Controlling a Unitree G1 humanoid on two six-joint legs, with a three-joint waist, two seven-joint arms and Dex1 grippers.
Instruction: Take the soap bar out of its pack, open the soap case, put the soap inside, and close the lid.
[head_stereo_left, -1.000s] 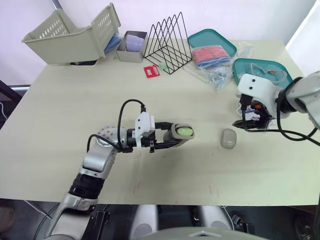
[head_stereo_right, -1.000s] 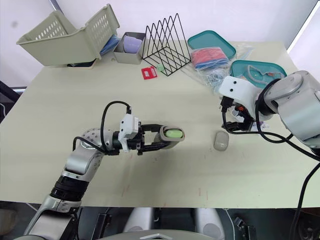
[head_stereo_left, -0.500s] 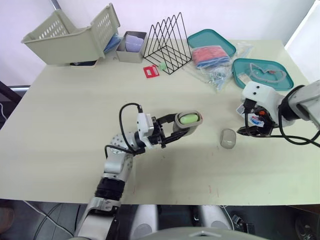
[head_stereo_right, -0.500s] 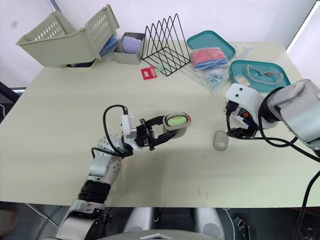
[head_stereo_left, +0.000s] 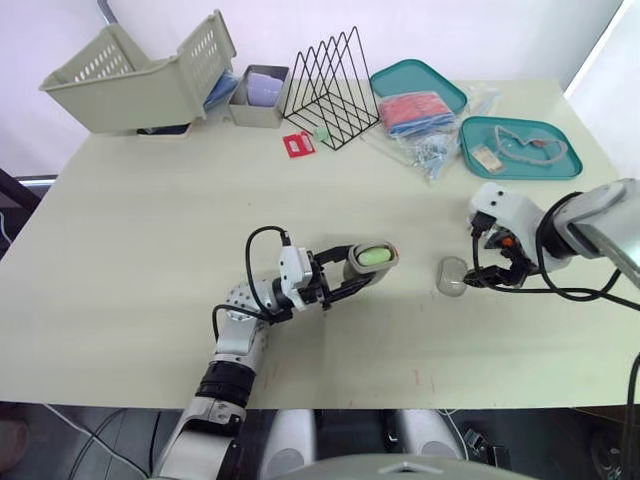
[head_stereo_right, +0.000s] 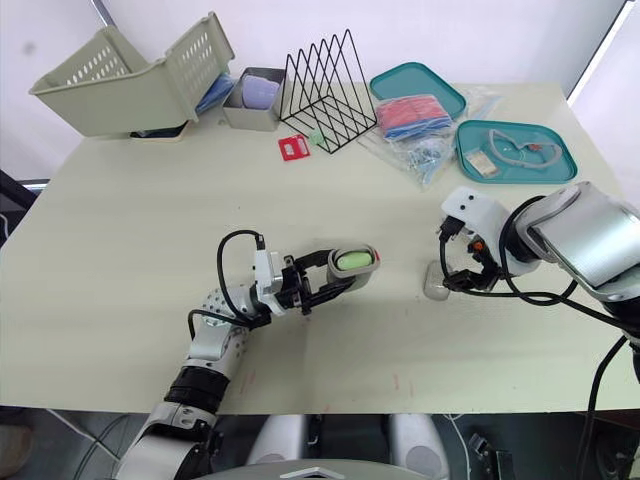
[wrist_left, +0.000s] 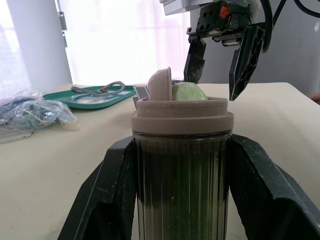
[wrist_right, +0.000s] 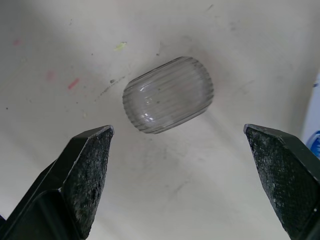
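My left gripper is shut on the soap case, holding it just above the table. The case's top is uncovered and the green soap bar sits inside it; the left wrist view shows the case and the soap up close. The clear ribbed lid lies flat on the table to the right. My right gripper hangs open directly over the lid, one finger on each side and neither touching it. Beyond the case, the right gripper faces my left one.
At the back stand a tilted beige basket, a grey box, a black wire rack, a red card, two teal trays and a plastic bag. Bare table lies in front.
My right gripper has moved left and down from beside the lid to right over it. My left gripper has lowered the case a little from its raised position.
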